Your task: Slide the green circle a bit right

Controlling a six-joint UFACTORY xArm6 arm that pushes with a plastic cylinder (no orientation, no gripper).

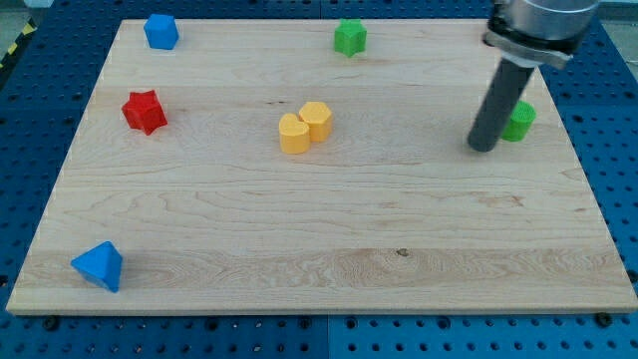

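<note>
The green circle (pixel 520 121) lies near the board's right edge, partly hidden behind my rod. My tip (pixel 482 147) rests on the board just left of and slightly below the green circle, close to it or touching it. A green star (pixel 350 37) sits near the view's top, right of centre.
A yellow heart (pixel 293 134) and a yellow hexagon (pixel 317 120) touch near the board's middle. A red star (pixel 145 111) lies at the left, a blue block (pixel 160 31) at the top left, a blue triangle (pixel 99 266) at the bottom left. The wooden board (pixel 329 229) has edges all round.
</note>
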